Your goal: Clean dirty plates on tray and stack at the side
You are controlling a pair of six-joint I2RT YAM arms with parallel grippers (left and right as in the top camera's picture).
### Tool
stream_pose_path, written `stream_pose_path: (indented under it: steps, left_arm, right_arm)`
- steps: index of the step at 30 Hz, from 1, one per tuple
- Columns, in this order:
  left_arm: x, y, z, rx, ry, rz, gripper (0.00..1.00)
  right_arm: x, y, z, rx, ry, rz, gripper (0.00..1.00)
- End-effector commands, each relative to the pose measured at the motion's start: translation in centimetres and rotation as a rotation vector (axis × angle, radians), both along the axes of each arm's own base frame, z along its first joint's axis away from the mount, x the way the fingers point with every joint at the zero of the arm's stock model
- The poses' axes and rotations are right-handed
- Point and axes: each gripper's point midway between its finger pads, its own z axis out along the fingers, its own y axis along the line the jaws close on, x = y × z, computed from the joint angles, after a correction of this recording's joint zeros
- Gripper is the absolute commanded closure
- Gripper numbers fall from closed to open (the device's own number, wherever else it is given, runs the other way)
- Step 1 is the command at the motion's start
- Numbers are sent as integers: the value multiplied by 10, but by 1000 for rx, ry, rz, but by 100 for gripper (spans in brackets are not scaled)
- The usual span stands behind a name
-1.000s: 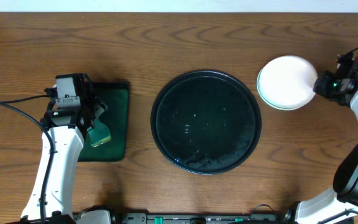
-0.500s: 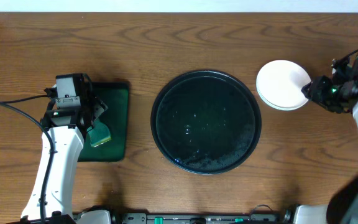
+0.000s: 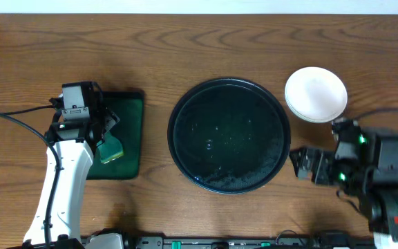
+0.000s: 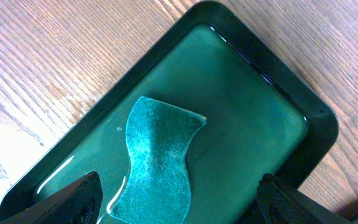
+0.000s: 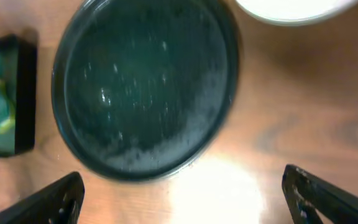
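Observation:
The plates (image 3: pixel 315 94) sit as a stack on the table to the right of the tray, a white one on top; in the right wrist view only the stack's edge (image 5: pixel 291 7) shows at the top. The black round tray (image 3: pixel 230 135) holds no plates and looks wet (image 5: pixel 145 87). My right gripper (image 3: pixel 300 164) is open and empty, raised beside the tray's right rim and well in front of the stack; its fingertips (image 5: pixel 48 199) stand wide apart. My left gripper (image 4: pixel 179 208) hangs open above a teal sponge (image 4: pixel 160 162), not touching it.
The sponge (image 3: pixel 112 149) lies in a dark green rectangular tray (image 3: pixel 131 111) left of the black tray, seen close up in the left wrist view (image 4: pixel 260 124). Bare wooden table surrounds everything; glare brightens the wood below the right gripper.
My right gripper opened, let go of the plates and swung back toward the front of the table. The stack stays at the right. The left arm has not moved.

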Motion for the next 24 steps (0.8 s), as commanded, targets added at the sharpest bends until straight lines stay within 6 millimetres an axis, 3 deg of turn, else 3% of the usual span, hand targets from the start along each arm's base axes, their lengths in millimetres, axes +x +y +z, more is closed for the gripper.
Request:
stream_pose_path:
  steps: [1, 9, 24]
  left_arm:
    - [4, 3, 7, 7, -15, 7, 19]
    - [4, 3, 7, 7, -15, 7, 19]
    - [4, 3, 7, 7, -15, 7, 19]
  right_arm:
    - [-14, -5, 2, -27, -20, -20, 1]
    - [-24, -17, 15, -83, -148, -49, 1]
    - [26, -21, -17, -78, -731, -94, 1]
